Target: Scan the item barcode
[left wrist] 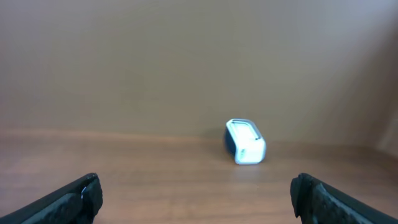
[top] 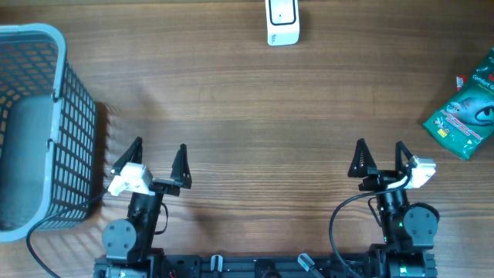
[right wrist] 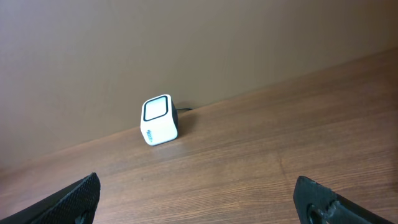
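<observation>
Looks like a shop-checkout setup: barcode scanner (top: 282, 22) on a wooden table (top: 247, 116), grey mesh basket (top: 77, 147), green packet (top: 467, 116).

In the overhead view the basket (top: 77, 123) stands on the table (top: 247, 100) at the left edge of the frame, the scanner (top: 282, 22) sits at top centre, and the packet (top: 465, 113) lies at the right edge, well apart from both. The left gripper (top: 160, 145) is at lower left, just right of the basket. The right gripper (top: 380, 145) is at lower right, below and left of the packet.
</observation>
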`<state>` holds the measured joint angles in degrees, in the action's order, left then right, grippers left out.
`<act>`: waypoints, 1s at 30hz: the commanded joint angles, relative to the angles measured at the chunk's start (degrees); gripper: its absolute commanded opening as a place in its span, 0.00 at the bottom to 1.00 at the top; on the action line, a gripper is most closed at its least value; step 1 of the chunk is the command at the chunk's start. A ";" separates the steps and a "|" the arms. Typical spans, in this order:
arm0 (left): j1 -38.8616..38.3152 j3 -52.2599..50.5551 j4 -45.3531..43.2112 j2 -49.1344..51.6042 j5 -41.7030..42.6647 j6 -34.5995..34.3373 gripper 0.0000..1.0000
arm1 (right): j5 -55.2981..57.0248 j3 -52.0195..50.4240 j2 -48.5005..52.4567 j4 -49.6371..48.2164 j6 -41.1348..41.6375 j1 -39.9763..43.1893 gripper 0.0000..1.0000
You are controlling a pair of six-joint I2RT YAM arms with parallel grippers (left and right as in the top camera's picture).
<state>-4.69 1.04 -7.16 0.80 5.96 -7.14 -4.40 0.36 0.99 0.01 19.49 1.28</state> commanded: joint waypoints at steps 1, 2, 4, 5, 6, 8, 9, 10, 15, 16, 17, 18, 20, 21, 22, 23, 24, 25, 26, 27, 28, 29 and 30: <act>0.48 -0.72 3.41 -0.63 -5.79 2.86 1.00 | 0.94 -0.07 -0.72 -0.13 0.44 -0.31 1.00; 0.48 -0.72 4.96 -0.63 -6.12 2.86 1.00 | 0.94 -0.07 -0.72 -0.13 0.42 -0.31 1.00; 0.74 -0.72 7.98 -0.63 -6.05 2.84 1.00 | 0.94 -0.07 -0.72 -0.13 0.42 -0.31 1.00; 0.92 -0.72 9.53 -0.63 -5.86 2.82 1.00 | 0.94 -0.07 -0.72 -0.13 0.44 -0.31 1.00; 1.09 -0.72 11.06 -0.63 -5.77 2.67 1.00 | 0.94 -0.07 -0.74 -0.13 0.42 -0.31 1.00; 1.31 -0.72 11.58 -0.63 -5.81 2.45 1.00 | 0.94 -0.07 -0.72 -0.13 0.42 -0.31 1.00; 1.79 -0.72 11.56 -0.63 -5.79 2.38 1.00 | 0.94 -0.07 -0.72 -0.13 0.42 -0.31 1.00; 2.40 -0.72 11.56 -0.63 -5.66 1.86 1.00 | 0.94 -0.07 -0.72 -0.13 0.44 -0.31 1.00; 5.99 -0.72 11.63 -0.63 -4.98 -0.57 1.00 | 0.94 -0.07 -0.74 -0.13 0.44 -0.31 1.00; 5.97 -0.72 11.65 -0.63 -5.01 -0.22 1.00 | 0.94 -0.07 -0.72 -0.13 0.42 -0.31 1.00; 5.92 -0.72 11.67 -0.63 -4.70 1.27 1.00 | 0.94 -0.07 -0.72 -0.13 0.44 -0.31 1.00; 5.92 -0.72 11.67 -0.63 -4.44 2.34 1.00 | 0.94 -0.07 -0.72 -0.13 0.42 -0.31 1.00; 5.92 -0.72 11.67 -0.63 -4.07 3.52 1.00 | 0.94 -0.07 -0.72 -0.13 0.42 -0.31 1.00; 5.92 -0.72 11.67 -0.63 -4.07 3.52 1.00 | 0.94 -0.07 -0.72 -0.13 0.42 -0.31 1.00; 5.92 -0.70 11.67 -0.63 -4.04 3.52 1.00 | 0.94 -0.07 -0.72 -0.13 0.42 -0.31 1.00; 5.92 -0.72 11.67 -0.63 -3.85 3.52 1.00 | 0.94 -0.07 -0.72 -0.13 0.42 -0.31 1.00; 5.90 -0.72 11.67 -0.63 -3.82 3.52 1.00 | 0.94 -0.07 -0.72 -0.13 0.42 -0.31 1.00; 5.79 -0.72 11.67 -0.63 -3.89 3.50 1.00 | 0.94 -0.07 -0.72 -0.13 0.42 -0.31 1.00; 5.70 -0.72 11.65 -0.63 -4.00 3.52 1.00 | 0.94 -0.07 -0.72 -0.13 0.42 -0.31 1.00; 5.75 -0.70 11.52 -0.63 -4.13 3.52 1.00 | 0.94 -0.07 -0.72 -0.13 0.42 -0.31 1.00; 5.97 -0.72 11.54 -0.63 -4.11 3.52 1.00 | 0.94 -0.07 -0.74 -0.13 0.42 -0.31 0.99; 6.12 -0.70 11.52 -0.63 -4.13 3.52 1.00 | 0.94 -0.07 -0.72 -0.13 0.39 -0.31 0.99; 6.14 -0.72 11.54 -0.59 -4.11 3.52 1.00 | 0.94 -0.07 -0.72 -0.13 0.42 -0.31 1.00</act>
<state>0.89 0.58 4.12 0.78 1.19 -4.95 -4.40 0.36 0.99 0.01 19.49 1.28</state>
